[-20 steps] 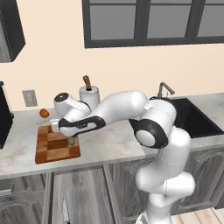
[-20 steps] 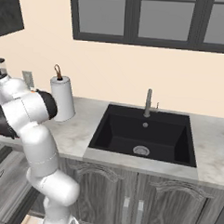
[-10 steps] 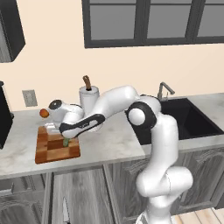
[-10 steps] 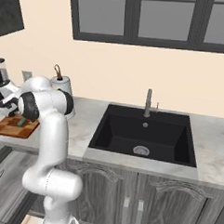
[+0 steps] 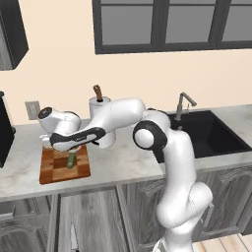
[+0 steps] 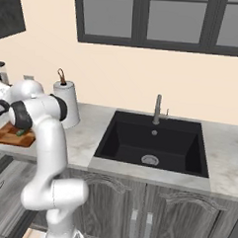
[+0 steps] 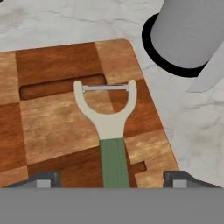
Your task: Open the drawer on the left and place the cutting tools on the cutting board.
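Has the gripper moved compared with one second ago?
Yes. The gripper has shifted a little left, staying above the cutting board.

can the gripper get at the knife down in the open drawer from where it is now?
Probably yes. The gripper stands open above the peeler on the cutting board; the knife lies uncovered in the drawer below.

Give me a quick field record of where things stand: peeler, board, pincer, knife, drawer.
peeler: lying flat on the cutting board, green handle toward the camera in the hand view, pale head away
cutting board: on the counter, beside the paper-towel roll
pincer: open, fingertips standing apart either side of the peeler handle, not touching it
knife: in the open drawer below the counter
drawer: open, low at the left
left to do: knife not yet on the board
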Robot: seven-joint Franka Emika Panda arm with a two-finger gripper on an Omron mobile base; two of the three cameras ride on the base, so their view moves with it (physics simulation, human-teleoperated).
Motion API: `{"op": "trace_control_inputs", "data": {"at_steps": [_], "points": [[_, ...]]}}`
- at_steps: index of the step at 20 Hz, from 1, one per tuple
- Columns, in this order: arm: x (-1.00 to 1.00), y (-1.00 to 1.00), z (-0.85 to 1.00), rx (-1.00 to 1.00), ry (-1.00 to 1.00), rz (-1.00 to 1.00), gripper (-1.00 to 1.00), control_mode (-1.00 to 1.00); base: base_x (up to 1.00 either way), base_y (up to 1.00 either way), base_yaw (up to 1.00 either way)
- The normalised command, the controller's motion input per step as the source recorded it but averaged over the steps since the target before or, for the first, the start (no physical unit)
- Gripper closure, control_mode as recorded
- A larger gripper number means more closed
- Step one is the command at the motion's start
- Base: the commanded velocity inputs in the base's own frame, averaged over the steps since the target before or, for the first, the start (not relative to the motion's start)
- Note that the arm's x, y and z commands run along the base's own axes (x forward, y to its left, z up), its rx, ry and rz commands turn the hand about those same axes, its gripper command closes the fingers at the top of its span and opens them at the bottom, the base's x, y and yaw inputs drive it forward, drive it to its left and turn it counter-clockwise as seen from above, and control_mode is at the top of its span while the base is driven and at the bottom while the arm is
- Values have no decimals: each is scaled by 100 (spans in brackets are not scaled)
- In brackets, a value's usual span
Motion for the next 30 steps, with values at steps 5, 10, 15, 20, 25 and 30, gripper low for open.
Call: {"op": "trace_control_inputs", "data": {"at_steps": [5,10,15,20,25,30], "points": [[-89,-40,6,4,-5,-5,-100,-100,0,0,0],[-100,-62,0,10,-7,-7,-100,-100,0,0,0],[-100,-66,4,25,-5,-5,-100,-100,0,0,0],[-100,-49,1,32,-5,0,-100,-100,0,0,0],[-100,-50,3,40,-2,0,-100,-100,0,0,0],[-68,-21,19,38,11,7,-100,-100,0,0,0]]}}
